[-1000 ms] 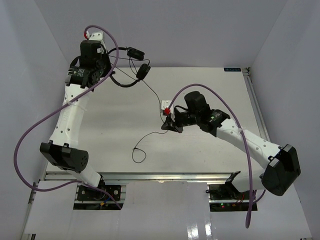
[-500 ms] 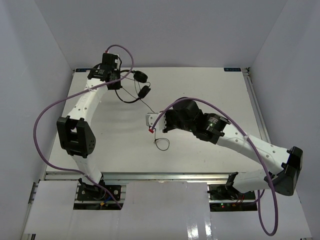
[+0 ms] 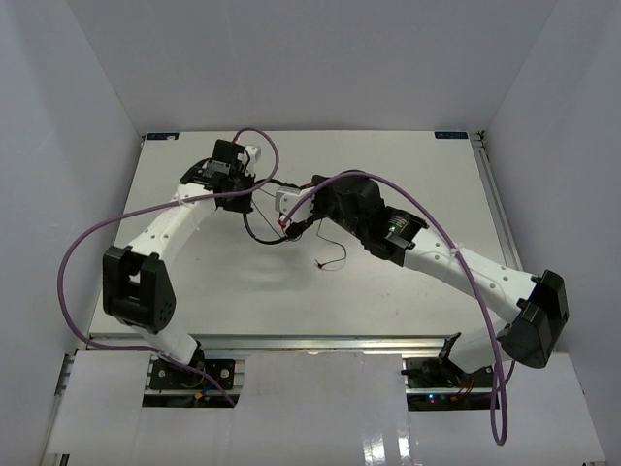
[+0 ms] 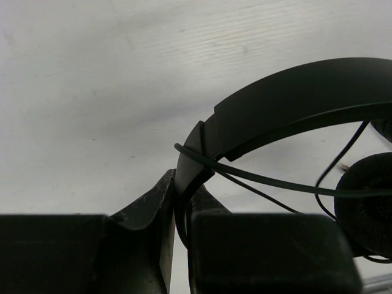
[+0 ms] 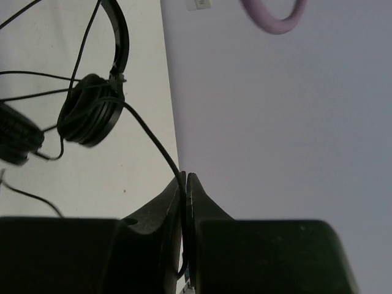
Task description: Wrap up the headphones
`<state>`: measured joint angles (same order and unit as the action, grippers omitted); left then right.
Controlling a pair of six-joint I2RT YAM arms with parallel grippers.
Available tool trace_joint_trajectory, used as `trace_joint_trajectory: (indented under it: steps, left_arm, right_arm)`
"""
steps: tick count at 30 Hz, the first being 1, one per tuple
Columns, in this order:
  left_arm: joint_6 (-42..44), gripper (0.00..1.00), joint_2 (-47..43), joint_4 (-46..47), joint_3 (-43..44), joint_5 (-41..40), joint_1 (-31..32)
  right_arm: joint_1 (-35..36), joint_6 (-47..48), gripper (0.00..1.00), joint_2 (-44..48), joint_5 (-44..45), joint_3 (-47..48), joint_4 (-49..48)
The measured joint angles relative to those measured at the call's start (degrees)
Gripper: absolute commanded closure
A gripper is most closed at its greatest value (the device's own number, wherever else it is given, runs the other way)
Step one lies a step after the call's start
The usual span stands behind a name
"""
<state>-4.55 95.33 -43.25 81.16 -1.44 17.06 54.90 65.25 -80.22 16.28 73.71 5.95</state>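
Observation:
The black headphones (image 3: 264, 238) hang between my two grippers over the middle of the table. My left gripper (image 3: 245, 199) is shut on the thin headband (image 4: 294, 98), which rises out of the jaws (image 4: 182, 196). One padded earcup (image 4: 367, 208) shows at the right, with strands of cord (image 4: 275, 184) crossing the band. My right gripper (image 3: 284, 218) is shut on the thin black cord (image 5: 153, 144), right beside the headphones (image 5: 92, 116). The cord runs from the jaws (image 5: 185, 187) to an earcup. A short loose end of the cord (image 3: 330, 260) lies on the table.
Thick purple robot cables (image 3: 97, 243) loop beside both arms, and one shows in the right wrist view (image 5: 272, 18). The white table (image 3: 408, 184) is walled in by white panels. A metal rail (image 3: 500, 223) runs along its right edge.

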Motion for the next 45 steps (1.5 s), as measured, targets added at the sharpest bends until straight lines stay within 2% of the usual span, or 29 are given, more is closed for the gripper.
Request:
trace_joint_trajectory:
  steps: [9,18,32,37,42,45]
  left_arm:
    - [1.85,1.00,-11.36,1.13,-2.80,9.11,4.87]
    - [2.64,1.00,-11.93,0.80,-8.04,12.57,5.19]
    - [1.61,1.00,-16.21,1.26,-8.21,17.55,6.60]
    - [0.92,1.00,-16.69,1.30,-7.12,18.83,6.71]
    - [-0.79,1.00,-16.71,-0.09,-3.43,20.00,6.79]
    - [-2.37,1.00,-16.74,-0.12,0.09,20.14,6.80]
  right_arm:
    - [-6.75,-6.38,0.92,-5.24,-10.46,0.54,-4.55]
    - [-12.80,-13.28,0.92,-8.90,-18.48,5.81,-5.02]
    - [-19.32,-20.42,0.92,-14.19,-27.00,6.67,-6.73]
    - [-21.13,-25.77,0.91,-15.91,-34.25,6.65,-6.50]
    - [-22.76,-35.80,0.89,-19.33,-49.15,6.53,-8.06]
    - [-23.12,-44.94,0.88,-22.18,-58.97,4.54,-13.06]
